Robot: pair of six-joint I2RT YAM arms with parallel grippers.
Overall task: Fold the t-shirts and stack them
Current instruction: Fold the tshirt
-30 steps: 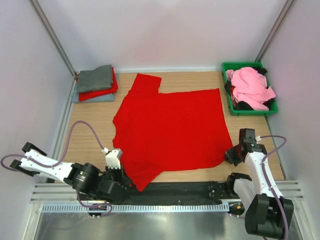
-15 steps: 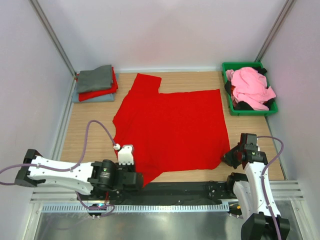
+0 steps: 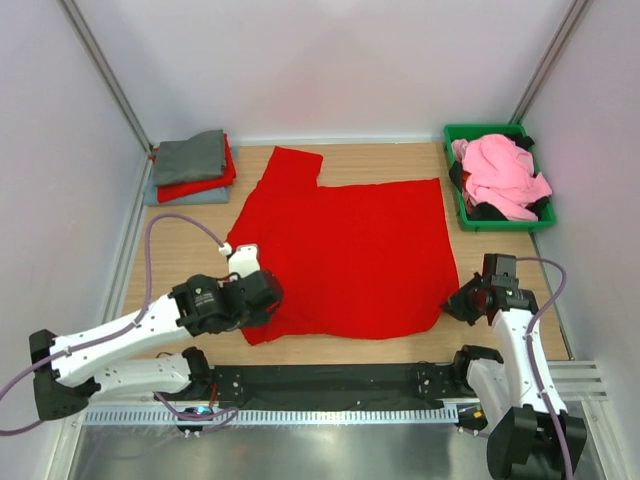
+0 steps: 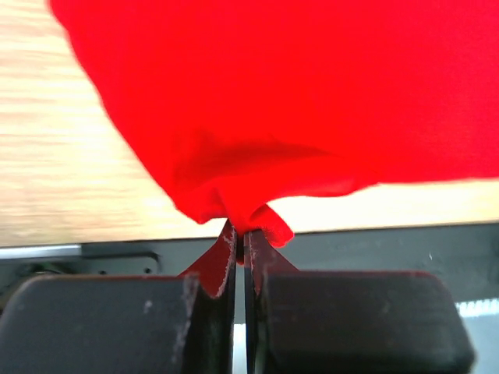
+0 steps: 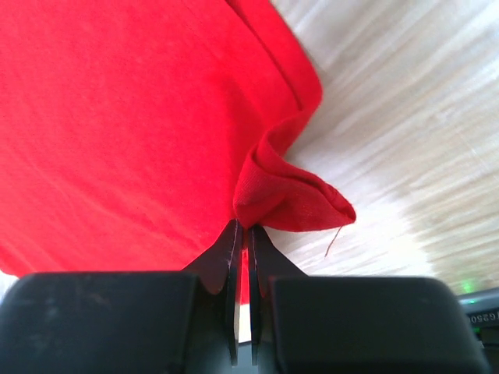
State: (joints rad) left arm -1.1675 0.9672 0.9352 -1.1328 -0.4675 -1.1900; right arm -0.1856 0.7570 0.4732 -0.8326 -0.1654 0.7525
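A large bright red t-shirt lies spread on the wooden table. My left gripper is shut on its near left sleeve corner, which is lifted; the pinched cloth shows in the left wrist view. My right gripper is shut on the shirt's near right hem corner, seen bunched in the right wrist view. A folded stack of grey, red and light blue-grey t-shirts sits at the far left. A pink t-shirt and dark ones lie in the bin.
A green plastic bin stands at the far right. White walls with metal posts close in the sides and back. A black rail runs along the table's near edge.
My left gripper has moved up and away from the near edge, drawing the red shirt's near left corner inward. My right gripper has shifted slightly inward with the hem corner.
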